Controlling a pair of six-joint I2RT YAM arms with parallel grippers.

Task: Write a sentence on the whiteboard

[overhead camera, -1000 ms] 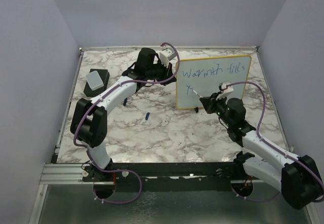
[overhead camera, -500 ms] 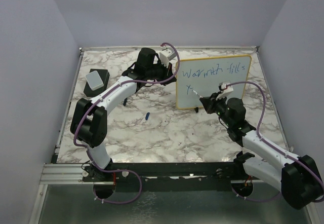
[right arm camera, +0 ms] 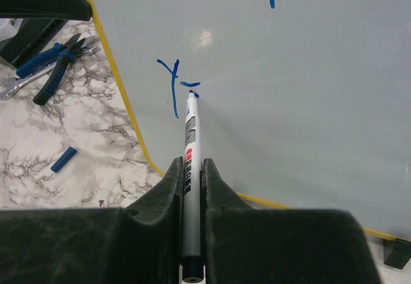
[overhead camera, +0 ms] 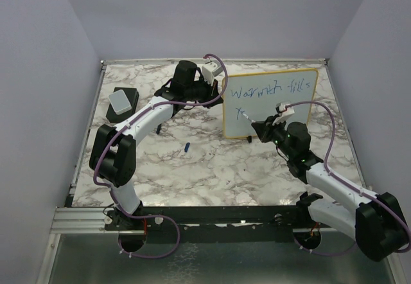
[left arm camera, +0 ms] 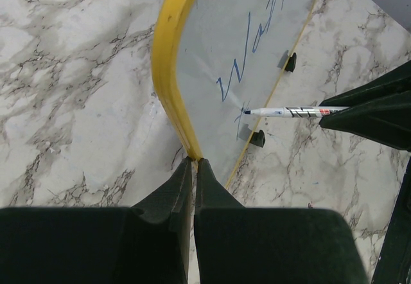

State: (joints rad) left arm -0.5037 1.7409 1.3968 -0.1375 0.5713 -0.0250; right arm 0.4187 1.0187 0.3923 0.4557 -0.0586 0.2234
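The whiteboard (overhead camera: 282, 107) with a thin yellow frame stands upright on the marble table. The sentence (overhead camera: 273, 92) reads "Warmth fills" in blue on its top line, with a "y" and a short stroke (right arm camera: 176, 81) below. My left gripper (left arm camera: 193, 163) is shut on the whiteboard's yellow left edge (left arm camera: 168, 72). My right gripper (right arm camera: 190, 165) is shut on a white marker (right arm camera: 189, 162), whose tip touches the board just right of the "y". The marker also shows in the left wrist view (left arm camera: 292, 112) and in the top view (overhead camera: 252, 119).
A grey-topped black eraser block (overhead camera: 122, 101) lies at the far left. A small blue marker cap (overhead camera: 186, 146) lies on the table left of the board; it also shows in the right wrist view (right arm camera: 63, 159). Blue-handled pliers (right arm camera: 51, 65) lie left of the board.
My right gripper has moved slightly left with the marker, adding a short stroke beside the "y". The left arm has not moved.
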